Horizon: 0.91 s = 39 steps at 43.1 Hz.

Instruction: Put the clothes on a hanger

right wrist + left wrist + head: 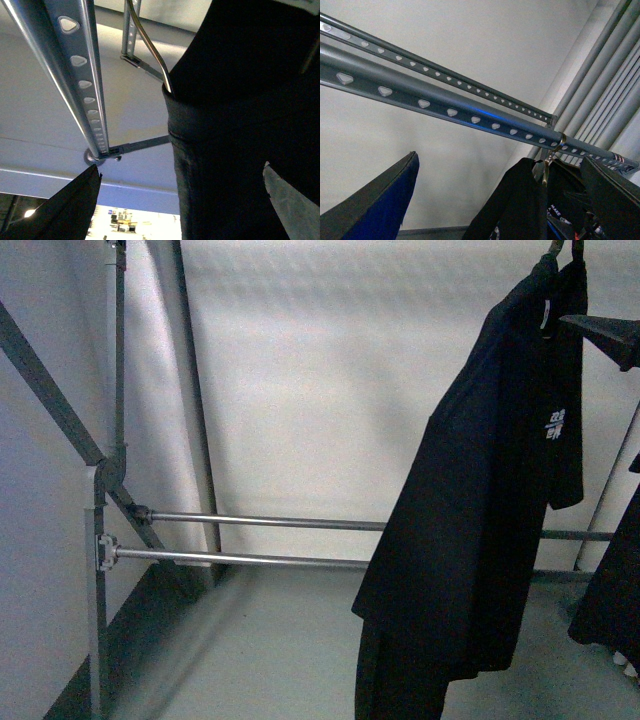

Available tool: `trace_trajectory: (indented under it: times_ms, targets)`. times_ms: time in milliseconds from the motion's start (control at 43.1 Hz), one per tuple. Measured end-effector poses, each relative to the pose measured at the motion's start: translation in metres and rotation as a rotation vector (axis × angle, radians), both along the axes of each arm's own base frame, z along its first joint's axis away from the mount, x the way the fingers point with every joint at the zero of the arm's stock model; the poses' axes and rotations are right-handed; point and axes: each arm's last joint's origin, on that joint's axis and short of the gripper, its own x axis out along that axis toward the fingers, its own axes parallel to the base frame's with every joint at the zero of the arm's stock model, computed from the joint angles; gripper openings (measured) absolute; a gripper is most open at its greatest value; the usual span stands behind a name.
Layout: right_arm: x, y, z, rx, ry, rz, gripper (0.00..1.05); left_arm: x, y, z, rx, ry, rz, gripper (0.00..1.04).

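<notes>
Black tee (470,510) hangs at the right of the front view, draped long from a hook at the top edge; white print (556,425) shows small on its chest; second dark garment (612,610) at far right, partly cut off. Grey rack (260,524) spans the view w/ two horizontal tubes low down, upright post and diagonal brace at left; pale wall behind, floor below. Left wrist view: two flat rails (450,111) w/ heart-shaped holes run across; a brass-coloured hook (551,159) sits over the nearer rail, tee (515,205) hanging beneath it, "MAKE" print just visible. Left tool: both dark fingers (375,205) seen; can't tell how far open; nothing seen in it. Right wrist view: tee (240,125) fills most of the shot, metal hook wire (147,42) rising from its collar, beside a pierced rail (82,75). Right tool: dark finger (60,210) low in shot; opening can't be told; grip on anything unclear.
</notes>
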Motion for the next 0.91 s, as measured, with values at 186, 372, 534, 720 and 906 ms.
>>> trace_trajectory:
  times_ms: [186,372,534,720,906]
  targets:
    - [-0.026,-0.007,-0.001,-0.124,0.003,-0.124,0.97,0.0,0.0,0.0,0.0,0.0,0.0,0.98]
    - [-0.071,-0.001,-0.011,-0.445,-0.09,-0.339,0.97,0.0,0.0,0.0,0.0,0.0,0.0,0.98]
    - [-0.136,0.02,-0.004,-0.745,-0.282,-0.496,0.97,0.0,0.0,0.0,0.0,0.0,0.0,0.98]
    - [-0.226,0.054,-0.013,-0.902,-0.342,-0.565,0.97,0.0,0.0,0.0,0.0,0.0,0.0,0.98]
    - [-0.334,0.09,-0.032,-1.101,-0.385,-0.68,0.94,0.0,0.0,0.0,0.0,0.0,0.0,0.98]
